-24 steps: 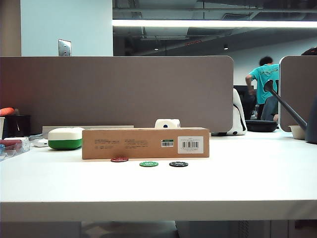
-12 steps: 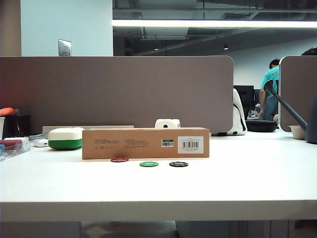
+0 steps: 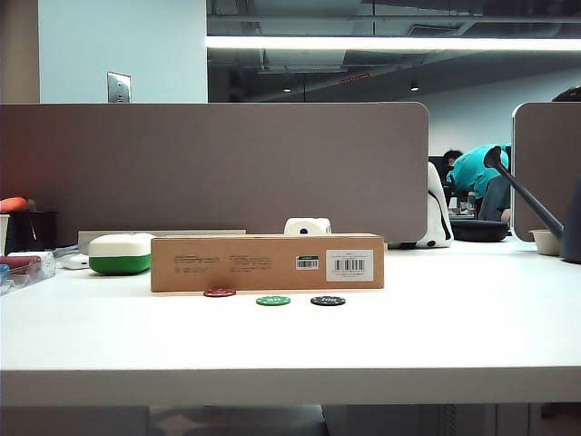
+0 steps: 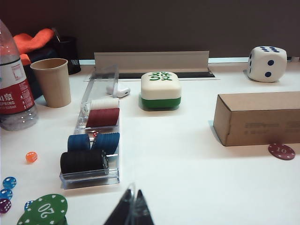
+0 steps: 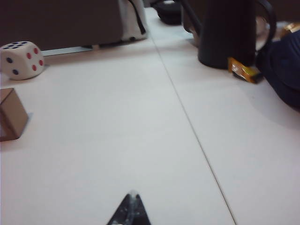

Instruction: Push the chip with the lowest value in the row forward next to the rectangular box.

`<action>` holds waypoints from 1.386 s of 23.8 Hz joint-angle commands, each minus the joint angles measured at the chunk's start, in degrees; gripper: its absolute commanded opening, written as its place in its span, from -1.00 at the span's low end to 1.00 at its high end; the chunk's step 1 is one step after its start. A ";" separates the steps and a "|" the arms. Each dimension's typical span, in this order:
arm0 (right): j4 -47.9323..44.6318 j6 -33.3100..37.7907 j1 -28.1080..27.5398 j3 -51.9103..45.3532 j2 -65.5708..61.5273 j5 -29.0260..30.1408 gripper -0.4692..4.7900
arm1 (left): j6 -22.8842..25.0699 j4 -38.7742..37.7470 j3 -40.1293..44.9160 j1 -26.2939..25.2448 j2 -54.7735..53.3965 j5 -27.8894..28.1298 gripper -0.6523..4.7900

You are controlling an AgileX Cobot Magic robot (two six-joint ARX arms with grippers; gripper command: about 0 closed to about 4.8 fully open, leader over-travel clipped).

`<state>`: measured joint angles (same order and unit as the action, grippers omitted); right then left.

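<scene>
The dark-red chip (image 3: 219,292) lies right against the front face of the long brown rectangular box (image 3: 267,262). Right of it, a little nearer the table's front, sit the green chip (image 3: 272,301) and the black chip (image 3: 327,301) of the row. The left wrist view shows the red chip (image 4: 281,151), marked 10, touching the box (image 4: 257,117). My left gripper (image 4: 133,196) is shut, well back from the box, holding nothing. My right gripper (image 5: 132,197) is shut over bare table, with the box's end (image 5: 10,115) far off. Neither gripper appears in the exterior view.
A white-and-green case (image 4: 161,90), a clear chip rack (image 4: 96,140), a paper cup (image 4: 51,82), a bottle (image 4: 14,84) and loose green chips (image 4: 44,210) lie near the left gripper. A large die stands behind the box. A black jug (image 5: 227,30) stands far right.
Nothing on the table has moved. Only the person in the teal shirt in the background has shifted.
</scene>
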<state>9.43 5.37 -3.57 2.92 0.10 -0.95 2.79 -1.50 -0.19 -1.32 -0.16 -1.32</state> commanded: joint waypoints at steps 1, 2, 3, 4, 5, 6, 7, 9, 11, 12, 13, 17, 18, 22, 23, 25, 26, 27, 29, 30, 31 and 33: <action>-6.51 -2.60 0.02 -1.75 0.02 2.21 -0.84 | -0.20 0.28 -0.26 0.09 0.02 0.00 -0.78; -7.37 -2.60 0.02 -2.12 0.02 2.19 -0.84 | -0.22 0.31 -0.26 0.09 0.02 0.00 -0.78; -8.20 -2.60 0.02 -2.56 0.02 2.19 -0.84 | -0.20 0.31 -0.26 0.09 0.02 0.02 -0.78; -8.61 -2.60 0.02 -2.86 0.02 2.16 -0.84 | -0.20 0.28 -0.26 0.09 0.02 0.02 -0.78; -8.46 -2.62 0.04 -2.84 0.02 2.14 -0.84 | -0.20 0.33 -0.26 0.09 0.02 0.02 -0.78; -8.39 -2.62 0.04 -2.84 0.02 2.01 -0.84 | -0.22 0.31 -0.26 0.09 0.02 0.02 -0.78; -8.39 -2.62 0.04 -2.84 0.02 1.92 -0.84 | -0.22 0.31 -0.26 0.09 0.02 0.02 -0.78; -8.39 -2.60 0.04 -2.84 0.02 1.16 -0.84 | -0.22 0.31 -0.26 0.09 0.02 0.02 -0.78; -8.39 -2.60 0.61 -2.82 0.02 0.04 -0.84 | -0.22 0.31 -0.26 0.09 0.02 0.02 -0.78; -8.41 -2.62 1.05 -2.84 0.02 -0.85 -0.84 | -0.20 0.31 -0.26 0.09 0.02 0.02 -0.78; -8.41 -2.64 1.84 -2.84 0.02 -1.95 -0.84 | -0.22 0.31 -0.26 0.09 0.02 0.00 -0.78; -8.41 -5.05 5.75 -2.84 0.02 -4.72 -0.84 | -0.20 0.31 -0.26 0.09 0.02 0.02 -0.78; -8.41 -5.38 5.92 -2.84 0.02 -4.68 -0.84 | -0.22 0.31 -0.26 0.09 0.02 0.02 -0.78; -8.41 -5.86 5.99 -2.84 0.02 -4.24 -0.84 | -0.20 0.31 -0.26 0.09 0.02 0.02 -0.78; -8.41 -5.86 5.99 -2.84 0.02 -4.09 -0.84 | -0.22 0.31 -0.26 0.09 0.02 0.02 -0.78; -8.39 -5.86 5.99 -2.84 0.02 -1.99 -0.84 | -0.22 0.31 -0.26 0.09 0.02 0.00 -0.78; -8.37 -5.86 5.99 -2.84 0.02 -1.36 -0.84 | -0.20 0.31 -0.26 0.09 0.02 0.02 -0.78; -8.33 -5.86 5.99 -2.84 0.02 -0.85 -0.84 | -0.20 0.31 -0.26 0.09 0.02 0.00 -0.78; -8.33 -5.84 5.97 -2.84 0.02 -0.39 -0.84 | -0.20 0.31 -0.26 0.09 0.02 0.02 -0.78; -8.33 -5.84 5.99 -2.84 0.02 -0.39 -0.84 | -0.22 0.31 -0.26 0.09 0.02 0.02 -0.78; -8.35 -5.81 5.99 -2.84 0.02 -0.39 -0.84 | -0.22 0.31 -0.26 0.09 0.02 0.00 -0.78; -8.33 -5.81 5.99 -2.84 0.02 -0.39 -0.84 | -0.20 0.31 -0.26 0.09 0.02 0.02 -0.78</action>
<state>1.98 -0.36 2.37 0.36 0.10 -1.48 2.79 -1.52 -0.19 -1.32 -0.16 -1.30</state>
